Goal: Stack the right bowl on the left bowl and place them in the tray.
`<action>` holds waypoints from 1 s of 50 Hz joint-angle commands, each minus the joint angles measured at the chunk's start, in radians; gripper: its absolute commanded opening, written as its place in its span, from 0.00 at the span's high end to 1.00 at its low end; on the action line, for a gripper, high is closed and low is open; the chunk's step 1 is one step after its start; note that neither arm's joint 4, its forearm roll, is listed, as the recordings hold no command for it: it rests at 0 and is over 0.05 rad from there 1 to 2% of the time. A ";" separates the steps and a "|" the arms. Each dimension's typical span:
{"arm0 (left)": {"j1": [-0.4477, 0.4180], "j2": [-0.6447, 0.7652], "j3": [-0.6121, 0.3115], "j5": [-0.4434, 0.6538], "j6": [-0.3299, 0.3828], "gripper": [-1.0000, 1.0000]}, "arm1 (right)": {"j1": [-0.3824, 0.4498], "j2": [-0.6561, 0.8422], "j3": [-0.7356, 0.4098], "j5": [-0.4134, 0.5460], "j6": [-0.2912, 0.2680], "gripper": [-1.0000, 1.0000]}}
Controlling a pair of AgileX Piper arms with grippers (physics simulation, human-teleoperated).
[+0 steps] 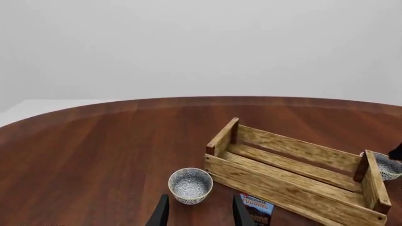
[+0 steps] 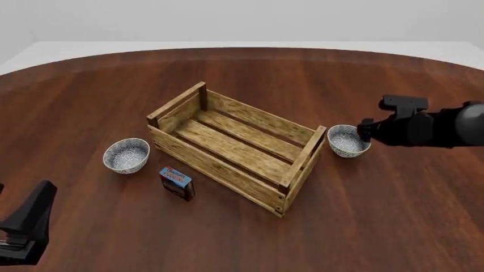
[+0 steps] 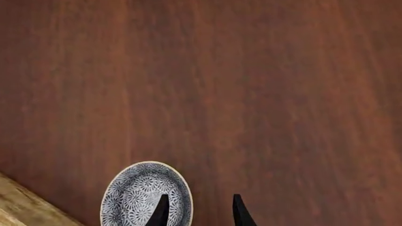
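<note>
The tray (image 2: 240, 148) is set at an angle near the middle of the table (image 2: 393, 221), with nothing seen inside it. The left bowl (image 2: 126, 155) stands upright on the table just off the tray's left end, apart from it. The right bowl (image 2: 348, 140) stands upright just off the tray's right end, close to the end wall; whether the two touch cannot be told.

A small box (image 2: 177, 182) stands on the table near the tray's front wall, between the left bowl and the tray.

The right gripper (image 3: 198, 210) is positioned above the right bowl. In the right wrist view, one finger (image 3: 161, 212) is seen over the bowl's patterned interior and the other over bare table beside the rim (image 3: 187, 190), so the rim lies between them. The fingers are spread moderately and nothing is clamped.

The left gripper (image 1: 199, 211) is held low at the near left side of the table, well apart from the tray. In the left wrist view, its fingers are parted and hold nothing; the left bowl is seen beyond them, with the box to one side.
</note>
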 commanded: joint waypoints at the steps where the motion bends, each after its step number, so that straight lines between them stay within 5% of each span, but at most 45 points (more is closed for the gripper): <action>1: -0.002 0.000 0.002 0.000 0.001 0.00 | 0.002 0.041 0.001 -0.024 0.008 0.00; 39: -0.007 0.000 0.005 -0.002 -0.002 0.00 | 0.022 0.173 0.001 -0.095 0.044 0.00; 40: -0.007 0.000 0.006 -0.002 -0.002 0.00 | 0.022 0.176 0.000 -0.095 0.043 1.00; 50: -0.009 0.000 0.008 -0.004 -0.003 0.00 | 0.019 0.151 0.007 -0.088 0.041 1.00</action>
